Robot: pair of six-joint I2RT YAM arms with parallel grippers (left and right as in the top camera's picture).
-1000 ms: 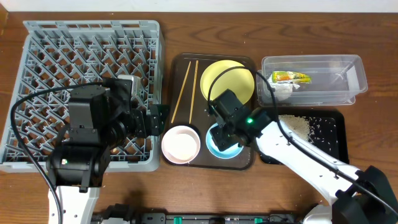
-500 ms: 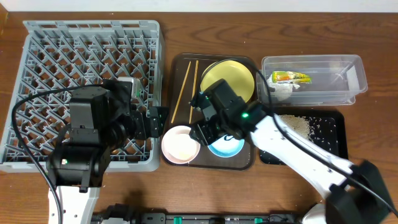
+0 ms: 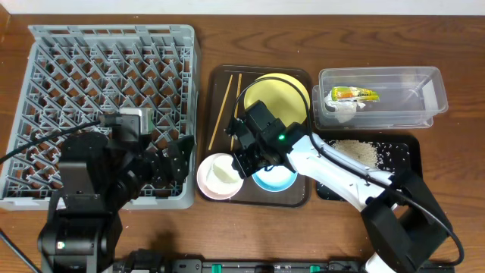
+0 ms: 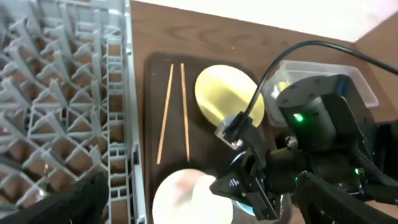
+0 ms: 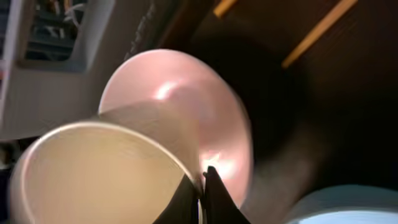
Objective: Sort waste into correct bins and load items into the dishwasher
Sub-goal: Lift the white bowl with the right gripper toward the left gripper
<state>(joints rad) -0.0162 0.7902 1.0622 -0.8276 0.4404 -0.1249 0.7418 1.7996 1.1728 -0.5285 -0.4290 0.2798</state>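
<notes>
Where the white-pink bowl (image 3: 206,184) sits at the near-left corner of the dark brown serving tray (image 3: 299,196), the small white cup (image 3: 222,173) is seen within the bowl's outline. Its thin rim is pinched between the closed fingers of the right gripper (image 5: 202,178). The light blue bowl (image 3: 274,180) lies just beside, with the pale yellow plate (image 3: 286,95) and two wooden chopsticks (image 3: 225,110) farther back on the tray. The left gripper (image 3: 180,158) is spread wide and empty at the grey dish rack's (image 3: 76,76) right edge. A snack wrapper (image 3: 352,94) and tissue (image 3: 341,112) are contained in the clear tub (image 3: 432,95). Crumbs (image 3: 360,152) are scattered in the black tray (image 3: 405,168), all on a brown wooden table (image 3: 227,45).
</notes>
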